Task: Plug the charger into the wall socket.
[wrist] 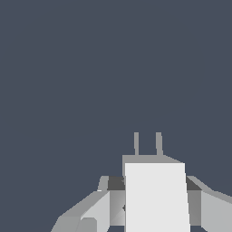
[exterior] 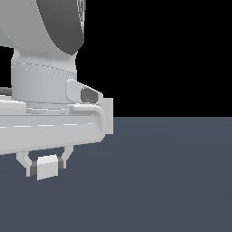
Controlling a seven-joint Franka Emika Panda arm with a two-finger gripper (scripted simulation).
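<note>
ext. view: the arm (exterior: 45,68) fills the upper part of the exterior view's left, w/ its wide pale hand body running across above the gripper (exterior: 45,164). two short fingers (exterior: 22,159) hang below that body, one on each side of the charger (exterior: 47,166). the fingers are clamped on the charger: each pad sits against a side face of the block, no gap visible. the charger is a small white-grey boxy block, slightly tilted, its lit face turned toward the camera. it is held clear of the surface (exterior: 172,181), which is a flat dark blue-grey plane filling the lower half of the view. background above the surface is black.

wrist view: the charger (wrist: 156,195) shows as a bright white block between the fingers (wrist: 90,213), w/ a narrower grey face on its far side. two thin grey prongs (wrist: 147,144) stick out from that far face, parallel, side by side, pointing away from the camera. dark pads of the fingers touch the block on both sides. the gripper (wrist: 156,199) is closed around the block's mid section. beyond the prongs only the dark blue-grey surface (wrist: 68,68) is seen.

wall socket: not identifiable in either view. a pale flat patch (exterior: 108,115) shows behind the hand body in the ext. view; cannot tell what it is.
</note>
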